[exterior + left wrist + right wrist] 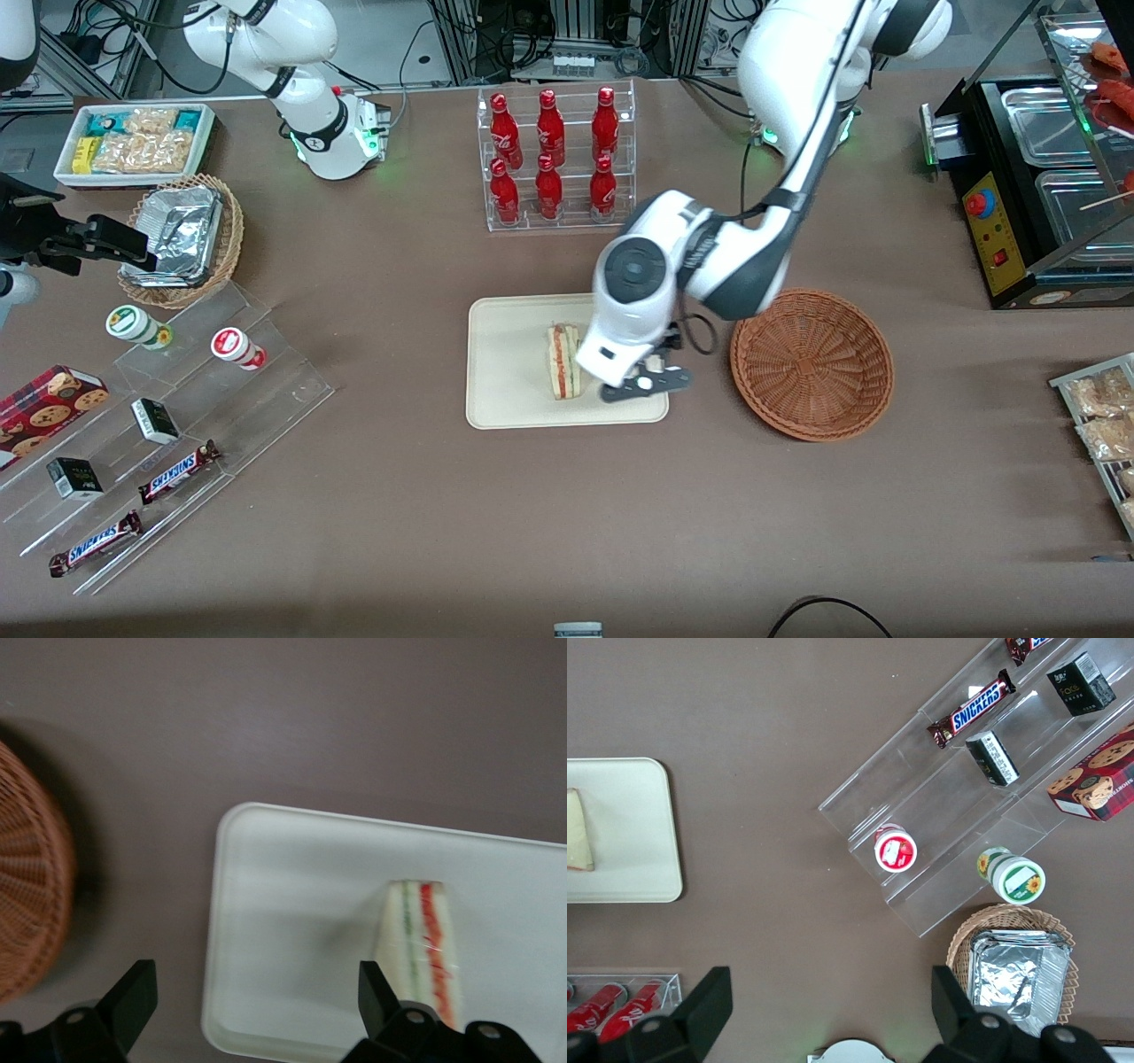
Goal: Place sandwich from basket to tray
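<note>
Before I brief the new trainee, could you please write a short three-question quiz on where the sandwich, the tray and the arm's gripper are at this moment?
1. True or false: the triangular white-bread sandwich with red and green filling lies on the flat cream-beige rectangular tray.
2. Multiple choice: the round reddish-brown woven wicker basket holds A) the sandwich, B) a foil pack, C) nothing visible.
3. Short answer: where is the left arm's gripper, and are its fingers open or shut?

Key
1. True.
2. C.
3. It hovers above the tray's edge nearest the basket, beside the sandwich, fingers open and holding nothing.
</note>
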Tool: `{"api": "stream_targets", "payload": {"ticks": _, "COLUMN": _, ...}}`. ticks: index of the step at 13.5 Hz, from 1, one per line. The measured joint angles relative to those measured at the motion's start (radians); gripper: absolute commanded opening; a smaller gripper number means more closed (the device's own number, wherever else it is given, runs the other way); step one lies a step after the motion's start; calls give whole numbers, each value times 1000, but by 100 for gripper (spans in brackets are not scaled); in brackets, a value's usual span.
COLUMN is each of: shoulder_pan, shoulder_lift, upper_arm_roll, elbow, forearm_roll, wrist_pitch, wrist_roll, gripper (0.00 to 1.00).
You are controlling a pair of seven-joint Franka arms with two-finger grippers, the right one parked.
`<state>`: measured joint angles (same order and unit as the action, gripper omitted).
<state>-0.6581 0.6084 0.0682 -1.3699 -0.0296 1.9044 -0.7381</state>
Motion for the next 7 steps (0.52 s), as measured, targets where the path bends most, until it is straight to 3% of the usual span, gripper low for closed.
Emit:
{"api": "stream_targets", "payload": {"ticks": 3, "shoulder_pan": 6, "shoulder_lift": -90, "upper_arm_roll": 79, "elbow": -99, "forearm_roll": -28, "wrist_pitch": -1, "wrist_roll": 115, "gripper": 100}}
{"api": "stream_targets", "payload": {"ticks": 7, "shoulder_pan": 4, "shoulder_lift": -149, "upper_arm_roll": 115, "elbow": -123, "forearm_roll": -28, "wrist_pitch": -24, "wrist_roll": 123, "gripper": 100}}
